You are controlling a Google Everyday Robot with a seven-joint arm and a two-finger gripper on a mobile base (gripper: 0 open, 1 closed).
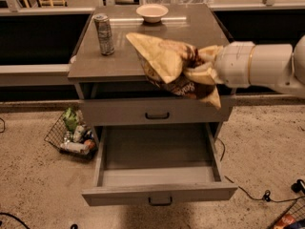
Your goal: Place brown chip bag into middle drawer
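Observation:
The brown chip bag (169, 63), tan-yellow with a dark brown middle, hangs crumpled in the air over the cabinet top's front edge, covering part of the closed upper drawer front (119, 114). My gripper (196, 66) comes in from the right on a white arm and is shut on the bag's right end; the bag hides most of the fingers. The middle drawer (157, 151) is pulled out below and in front of the bag. Its flat grey tray has nothing in it, and a small black handle (159, 202) sits on its front.
A silver drink can (104, 34) stands at the left of the cabinet top (200, 27). A pale bowl (152, 12) sits at the back middle. A wire basket of packets (71, 135) lies on the floor at the left. Cables (257, 194) run on the floor at the right.

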